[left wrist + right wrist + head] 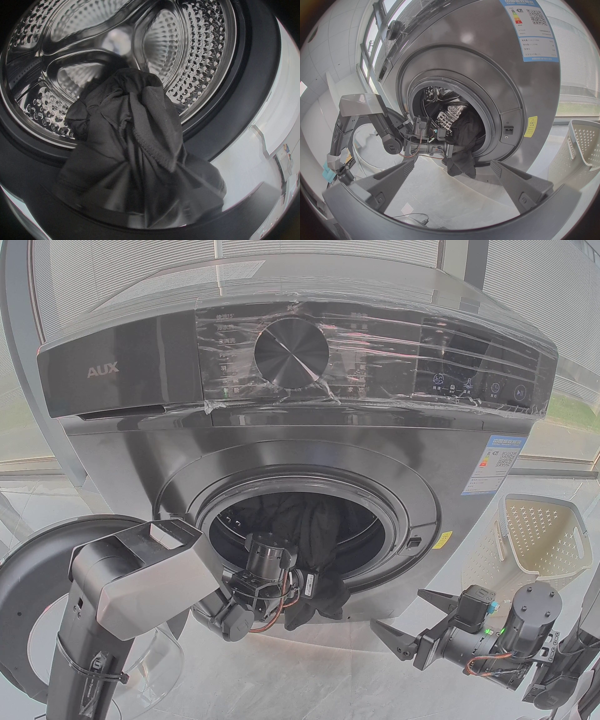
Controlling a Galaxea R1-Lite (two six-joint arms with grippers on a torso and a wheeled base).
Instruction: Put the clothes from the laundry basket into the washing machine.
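Note:
A black garment (315, 527) hangs over the lower lip of the washing machine's (300, 446) round opening, half inside the steel drum (93, 47) and half drooping outside. My left gripper (310, 585) sits at that lip, closing on the bunched black garment (137, 140), whose cloth covers the fingers. From the right wrist, the left gripper (449, 150) shows beside the hanging garment (462, 134). Low and to the right of the machine, my right gripper (400, 610) is open and holds nothing. The cream laundry basket (544, 534) stands just behind it.
The machine's round door (31, 590) is swung wide open to the left, behind my left arm. The laundry basket (581, 147) leans by the machine's right front corner. Pale tiled floor (300, 677) lies bare in front of the machine.

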